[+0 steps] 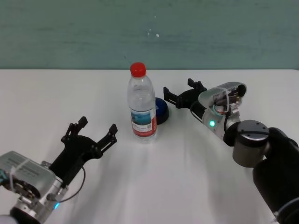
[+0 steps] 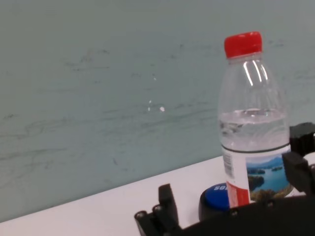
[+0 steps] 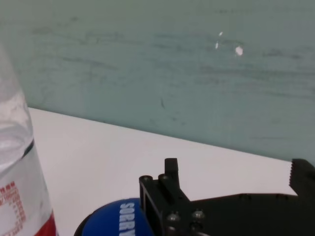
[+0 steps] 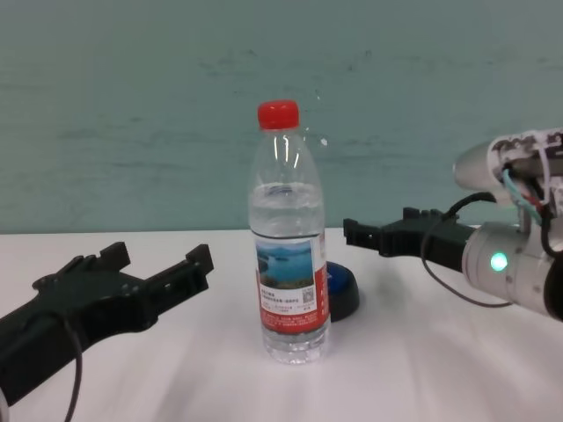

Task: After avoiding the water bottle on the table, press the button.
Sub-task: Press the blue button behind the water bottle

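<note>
The water bottle (image 1: pixel 142 103) stands upright near the middle of the table (image 1: pixel 196 172), red cap on and roughly two-thirds full of water; being tall on a narrow base, it would probably tip at a sideways knock near the cap, and its thin clear wall looks smooth and likely to give under pressure, so it is better passed than touched. The button (image 1: pixel 161 110) sits just behind the bottle and to its right, close beside it, partly hidden by it in the head and chest views; it is a low blue dome on a wider black base, apparently rigid and steady, and is best met from straight above on the crown rather than gripped. The right gripper (image 1: pixel 182 92) hangs just beyond and to the right of the button, a little above the tabletop, its forearm reaching in from the right and roughly level with the table, fingers spread apart and holding nothing; the right wrist view shows the dome directly below one finger, with the bottle's flank at the frame edge. The left gripper (image 1: pixel 92 133) rests low over the near left part of the table, well apart from the bottle, its fingers likewise spread and empty, pointing toward the bottle.
</note>
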{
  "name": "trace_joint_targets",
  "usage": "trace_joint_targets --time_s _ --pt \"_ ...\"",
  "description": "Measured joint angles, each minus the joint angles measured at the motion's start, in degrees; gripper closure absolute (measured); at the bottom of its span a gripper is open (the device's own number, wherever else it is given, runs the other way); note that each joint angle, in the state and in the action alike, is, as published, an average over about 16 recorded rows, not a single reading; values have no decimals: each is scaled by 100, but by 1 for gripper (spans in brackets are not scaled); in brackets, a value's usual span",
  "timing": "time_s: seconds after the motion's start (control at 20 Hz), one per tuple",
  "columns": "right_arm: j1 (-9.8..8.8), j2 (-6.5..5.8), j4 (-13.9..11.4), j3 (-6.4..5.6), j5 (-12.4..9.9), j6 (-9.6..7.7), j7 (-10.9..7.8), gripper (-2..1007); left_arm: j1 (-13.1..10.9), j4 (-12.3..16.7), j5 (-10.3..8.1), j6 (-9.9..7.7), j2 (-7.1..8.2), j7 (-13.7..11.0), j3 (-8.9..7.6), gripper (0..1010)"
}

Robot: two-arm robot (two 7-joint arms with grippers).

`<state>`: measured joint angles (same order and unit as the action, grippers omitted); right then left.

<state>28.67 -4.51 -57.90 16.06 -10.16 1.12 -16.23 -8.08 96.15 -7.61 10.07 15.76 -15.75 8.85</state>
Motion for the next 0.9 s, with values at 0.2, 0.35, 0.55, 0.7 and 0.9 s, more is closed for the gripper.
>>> trace_joint_targets --time_s 0.2,0.35,0.55,0.7,0.9 --pt "145 44 253 41 -2 35 -43 1 0 0 0 0 0 0 0 0" --pt "250 83 453 66 -4 59 -75 1 0 0 0 0 0 0 0 0" --pt "384 135 721 89 -8 91 -118 1 0 0 0 0 0 0 0 0" --pt "476 170 913 98 -15 112 -150 1 0 0 0 0 0 0 0 0" --pt "575 205 1127 101 -27 126 -194 1 0 0 0 0 0 0 0 0"
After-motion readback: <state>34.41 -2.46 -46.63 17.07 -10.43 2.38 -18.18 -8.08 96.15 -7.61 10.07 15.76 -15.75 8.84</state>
